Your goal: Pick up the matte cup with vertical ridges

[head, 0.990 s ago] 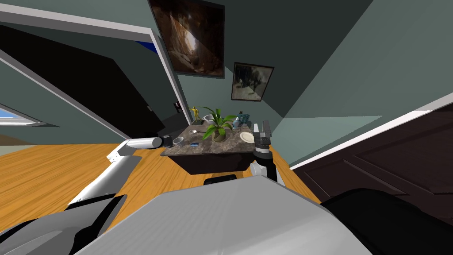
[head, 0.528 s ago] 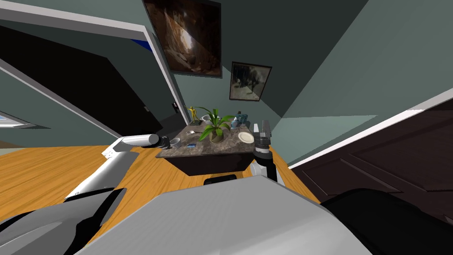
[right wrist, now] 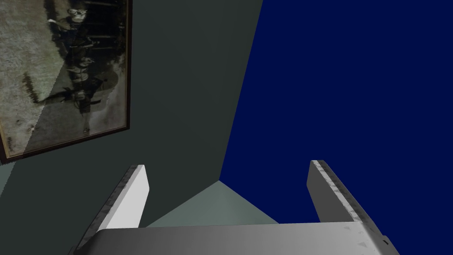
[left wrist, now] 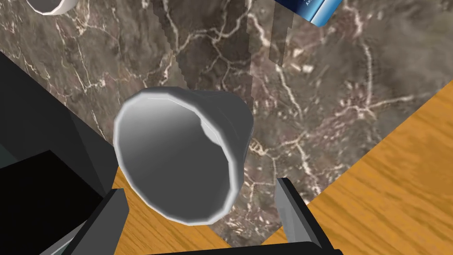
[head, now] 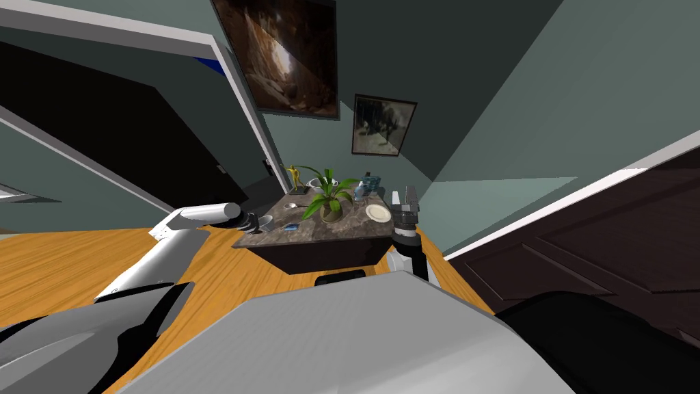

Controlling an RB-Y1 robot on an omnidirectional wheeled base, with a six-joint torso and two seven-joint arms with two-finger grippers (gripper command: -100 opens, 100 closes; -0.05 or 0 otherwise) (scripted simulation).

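A plain grey cup (left wrist: pixel 181 155) with a faceted, flaring wall stands at the near left corner of the brown marble tabletop (left wrist: pixel 318 97). My left gripper (left wrist: pixel 201 208) is open right at it, one finger on each side of the rim and apart from it. In the head view the cup (head: pixel 266 221) is a small pale shape at the table's left corner, with the left gripper (head: pixel 255 221) right next to it. My right gripper (head: pixel 405 195) is raised by the table's right end, open (right wrist: pixel 228 166) and holding nothing.
On the table are a potted plant (head: pixel 329 203), a pale plate (head: pixel 378 213), a spoon (head: pixel 292 205), a small blue item (head: pixel 292 226), a white bowl (head: pixel 318 182) and a gold figurine (head: pixel 295 176). A wooden floor (head: pixel 75 267) surrounds the table; a black area (head: pixel 102 130) lies at the left.
The whole head view has shifted, so my camera has turned a little. My left hand has closed in slightly on the cup. The right arm has held still.
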